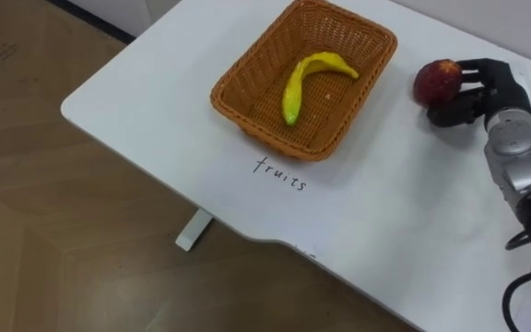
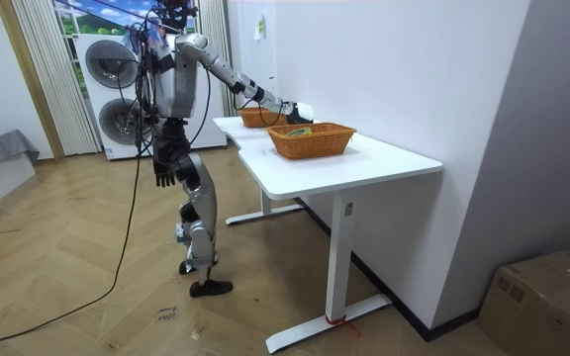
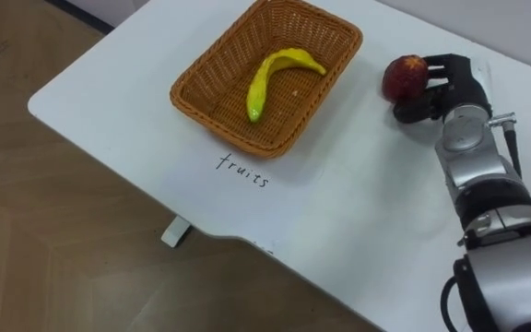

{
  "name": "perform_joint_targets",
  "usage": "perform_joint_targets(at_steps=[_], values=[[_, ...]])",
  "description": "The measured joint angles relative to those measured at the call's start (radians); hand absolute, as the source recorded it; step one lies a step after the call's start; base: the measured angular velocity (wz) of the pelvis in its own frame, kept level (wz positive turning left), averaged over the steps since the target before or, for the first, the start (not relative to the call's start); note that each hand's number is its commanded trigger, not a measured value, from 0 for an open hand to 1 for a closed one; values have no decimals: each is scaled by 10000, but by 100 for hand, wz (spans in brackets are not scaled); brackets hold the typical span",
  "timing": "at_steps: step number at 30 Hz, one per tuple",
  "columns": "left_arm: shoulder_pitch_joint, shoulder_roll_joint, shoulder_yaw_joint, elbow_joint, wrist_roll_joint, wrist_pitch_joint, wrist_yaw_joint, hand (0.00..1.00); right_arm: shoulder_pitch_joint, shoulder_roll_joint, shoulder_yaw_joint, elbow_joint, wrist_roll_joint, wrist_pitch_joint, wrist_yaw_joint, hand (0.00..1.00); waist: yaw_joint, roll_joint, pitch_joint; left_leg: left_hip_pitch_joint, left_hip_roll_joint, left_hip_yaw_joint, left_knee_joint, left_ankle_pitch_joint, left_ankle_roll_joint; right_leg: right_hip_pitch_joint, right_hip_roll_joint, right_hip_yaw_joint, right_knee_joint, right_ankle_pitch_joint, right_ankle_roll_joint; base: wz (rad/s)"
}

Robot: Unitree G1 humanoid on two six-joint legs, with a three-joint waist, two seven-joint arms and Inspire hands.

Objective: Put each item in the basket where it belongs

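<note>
A woven brown basket stands on the white table with a yellow banana lying in it. A handwritten label marks the table in front of it. To the basket's right my right hand is shut on a red apple, its fingers curled round it just above the tabletop. Whether the apple touches the table I cannot tell. In the room view I stand at the table with my right arm stretched over it, and my left hand hangs relaxed by my side.
A second woven basket with something in it stands on the nearer table in the room view. The table's rounded edge drops to the wooden floor on my left. A washing machine stands behind me.
</note>
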Motion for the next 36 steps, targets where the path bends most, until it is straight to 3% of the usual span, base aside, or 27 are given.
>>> perform_joint_targets(at_steps=[13, 17, 25, 36], values=[[40, 90, 5, -6, -173, -77, 39, 0, 1, 3, -4, 9, 60, 7, 485, 100, -2, -149, -45, 12, 8, 42, 5, 39, -31, 0, 4, 80, -12, -16, -36, 0], [49, 125, 2, 12, -196, -193, 97, 0, 9, 31, -4, 21, 1200, 63, 505, 100, -12, -213, -49, -4, 19, 27, 9, 52, -40, 36, -11, -34, -144, -5, -61, 0], [99, 139, 46, 8, -192, -191, 242, 0, 8, 52, -200, -17, 1922, 53, 717, 100, -232, -148, -65, -1, 19, -21, 14, 54, -50, 106, -14, -118, -175, -2, -65, 3], [294, 114, 299, -77, -370, -174, 450, 0, 7, 38, -499, -162, 1975, 133, 925, 100, -575, 7, -166, 108, 40, 26, -91, 67, -64, 141, -5, -68, -177, -7, -61, -1]])
